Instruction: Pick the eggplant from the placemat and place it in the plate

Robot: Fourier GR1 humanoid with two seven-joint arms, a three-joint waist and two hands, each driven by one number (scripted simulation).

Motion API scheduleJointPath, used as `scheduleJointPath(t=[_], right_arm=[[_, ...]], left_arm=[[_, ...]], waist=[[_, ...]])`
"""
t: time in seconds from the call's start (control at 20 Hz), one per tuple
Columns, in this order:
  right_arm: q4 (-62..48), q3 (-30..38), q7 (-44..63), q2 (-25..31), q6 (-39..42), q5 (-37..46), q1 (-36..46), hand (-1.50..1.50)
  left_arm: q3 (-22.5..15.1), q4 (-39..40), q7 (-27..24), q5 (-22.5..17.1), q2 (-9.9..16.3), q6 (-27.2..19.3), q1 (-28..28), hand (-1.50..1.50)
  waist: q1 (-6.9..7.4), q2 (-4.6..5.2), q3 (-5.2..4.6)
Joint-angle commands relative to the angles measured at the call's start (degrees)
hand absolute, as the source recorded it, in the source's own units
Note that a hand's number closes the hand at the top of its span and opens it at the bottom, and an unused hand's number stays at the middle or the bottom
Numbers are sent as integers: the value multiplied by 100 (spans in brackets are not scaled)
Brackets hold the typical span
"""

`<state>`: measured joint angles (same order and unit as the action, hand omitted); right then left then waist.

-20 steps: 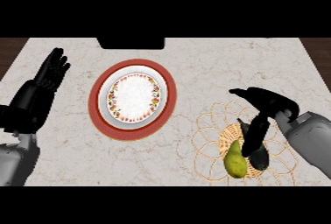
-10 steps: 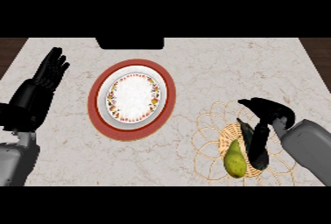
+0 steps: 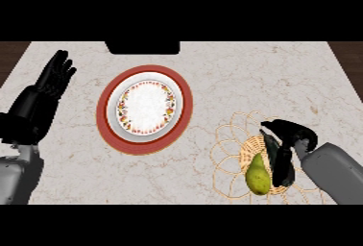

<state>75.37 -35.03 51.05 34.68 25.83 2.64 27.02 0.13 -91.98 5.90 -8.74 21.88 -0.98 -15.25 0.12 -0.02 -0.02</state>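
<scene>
In the head view, you see the right hand [image 3: 287, 137] low over the placemat [image 3: 234, 129], its fingers curled down along the dark eggplant [image 3: 279, 161] as if to close round it for the lift – whether they already pinch it I cannot tell. A yellow-green pear-like fruit [image 3: 258, 176] lies touching the eggplant on its left, so it may be disturbed. The plate [image 3: 147, 106] waits well apart to the left with bare counter [image 3: 234, 77] between – and the left hand [image 3: 51, 84] rests spread at the left edge.
</scene>
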Motion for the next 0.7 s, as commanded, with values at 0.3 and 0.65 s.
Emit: scheduleJointPath(t=[0.3, 0.65], right_arm=[[-785, 134, -310, -390, 319, 830, -285, -150], [-559, 182, -1282, -513, -745, 2104, -435, 150]], left_arm=[[219, 167, -139, 130, -132, 163, -57, 0], [93, 211, -135, 417, -329, 95, -37, 0]], waist=[[15, 12, 3], [-1, 7, 3]])
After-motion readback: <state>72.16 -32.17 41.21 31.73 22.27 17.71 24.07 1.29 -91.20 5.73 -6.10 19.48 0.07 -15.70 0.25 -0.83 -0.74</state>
